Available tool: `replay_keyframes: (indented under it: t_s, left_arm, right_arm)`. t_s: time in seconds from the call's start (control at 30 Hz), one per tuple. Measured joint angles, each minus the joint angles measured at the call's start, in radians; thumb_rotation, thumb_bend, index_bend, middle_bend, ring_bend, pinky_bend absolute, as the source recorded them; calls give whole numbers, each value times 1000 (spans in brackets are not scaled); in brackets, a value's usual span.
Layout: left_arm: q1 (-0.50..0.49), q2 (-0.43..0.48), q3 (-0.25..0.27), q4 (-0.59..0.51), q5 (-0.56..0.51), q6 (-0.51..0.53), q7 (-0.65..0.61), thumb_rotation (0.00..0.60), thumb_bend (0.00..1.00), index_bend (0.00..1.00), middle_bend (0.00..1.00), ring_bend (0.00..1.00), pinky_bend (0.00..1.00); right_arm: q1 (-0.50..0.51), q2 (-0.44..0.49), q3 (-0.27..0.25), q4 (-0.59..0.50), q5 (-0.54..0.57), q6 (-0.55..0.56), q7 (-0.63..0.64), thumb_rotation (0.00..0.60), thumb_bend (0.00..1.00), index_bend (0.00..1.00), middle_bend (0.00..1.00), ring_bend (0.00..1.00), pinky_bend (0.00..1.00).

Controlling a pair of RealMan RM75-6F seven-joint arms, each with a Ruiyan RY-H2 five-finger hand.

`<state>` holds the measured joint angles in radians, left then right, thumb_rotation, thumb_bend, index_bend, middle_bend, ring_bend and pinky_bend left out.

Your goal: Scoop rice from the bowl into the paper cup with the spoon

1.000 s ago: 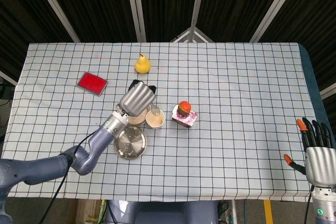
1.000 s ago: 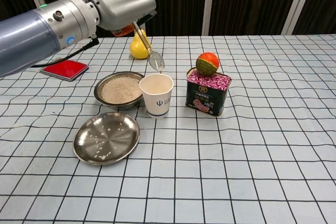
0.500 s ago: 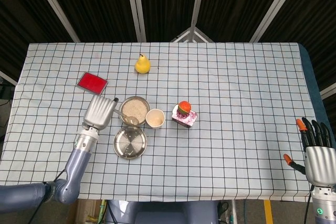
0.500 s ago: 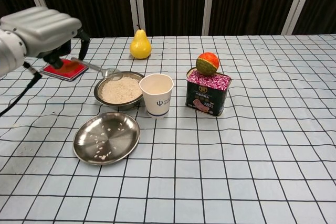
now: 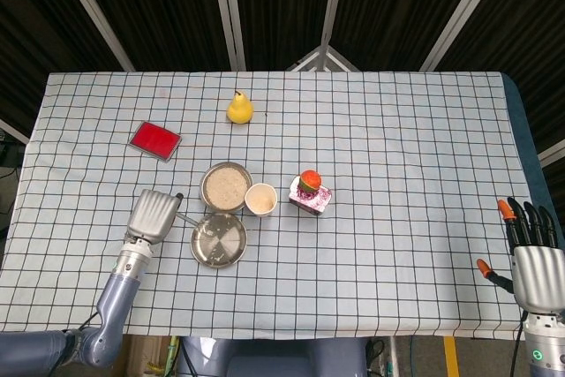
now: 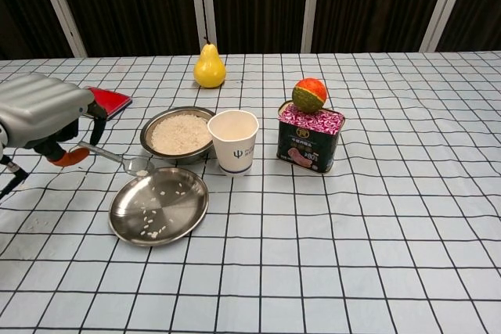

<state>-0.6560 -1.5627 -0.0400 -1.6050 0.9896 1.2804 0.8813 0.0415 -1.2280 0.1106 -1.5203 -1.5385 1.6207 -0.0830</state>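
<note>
A metal bowl of white rice (image 5: 226,186) (image 6: 180,134) sits left of the white paper cup (image 5: 260,199) (image 6: 233,141). My left hand (image 5: 152,215) (image 6: 41,110) is low at the table's left and grips a metal spoon (image 6: 117,160) (image 5: 187,220). The spoon's bowl hangs just over the far left rim of a flat metal plate (image 5: 219,239) (image 6: 159,205) that carries scattered rice grains. My right hand (image 5: 533,260) stays open at the table's front right corner, far from everything.
A dark can (image 5: 311,198) (image 6: 311,138) with an orange-green ball (image 6: 309,94) on top stands right of the cup. A yellow pear (image 5: 239,107) (image 6: 208,66) sits at the back. A red card (image 5: 155,139) (image 6: 109,99) lies back left.
My left hand swung from above the cup, back over the rice bowl, then down and left with the spoon to the plate's edge. The right hand has not moved.
</note>
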Motion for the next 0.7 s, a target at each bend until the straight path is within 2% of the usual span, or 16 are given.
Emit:
replay_keyframes:
  t_s: [0.47,0.7]
  left_arm:
    - [-25,-105,-38,25,-196,-42,137,600,426,535,1000,1000,1000]
    - [-43,-158,-69,49,-248,-34,163,600,242,501,1000,1000,1000]
  right_arm:
    - [-1,-2,0,3,-4,5,4,600,177,50,104,0,0]
    - [-1,-2,-1,4,-4,6,5,600,177,50,103,0,0]
